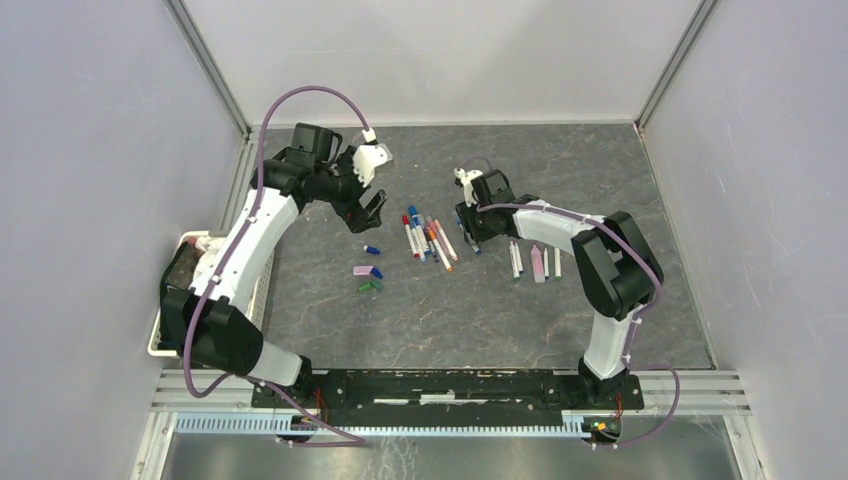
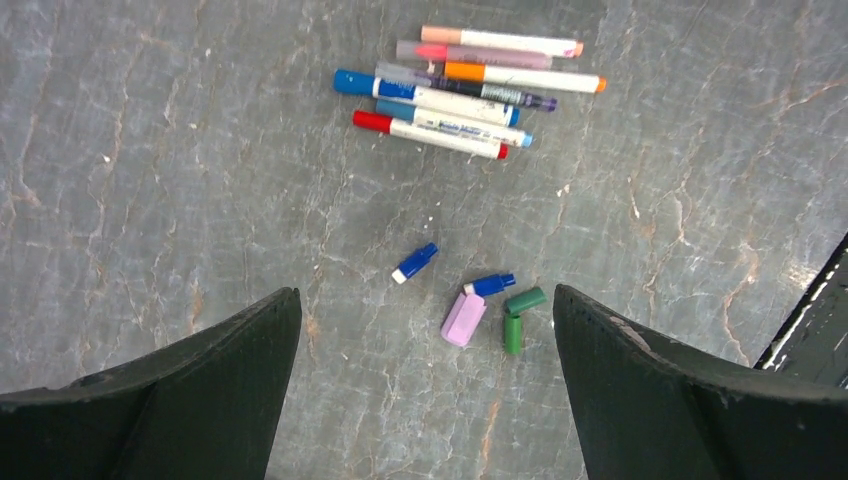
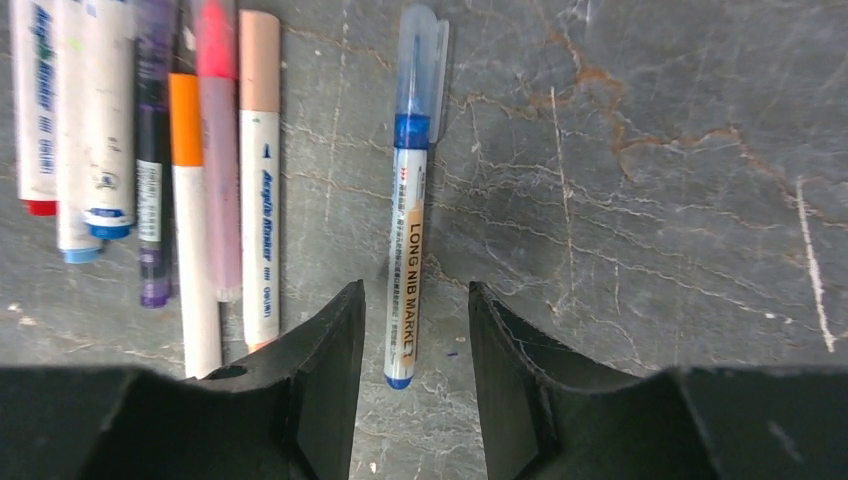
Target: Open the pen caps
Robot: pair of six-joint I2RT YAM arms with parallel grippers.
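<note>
Overhead, the capped pens lie bunched mid-table between both arms, with loose pen caps just left of them, apparently already off their pens. From the left wrist, the left gripper hangs wide apart above those caps, holding nothing. From the right wrist, the right gripper straddles the barrel of a blue marker, jaws not yet closed, seemingly lining up a grasp.
</note>
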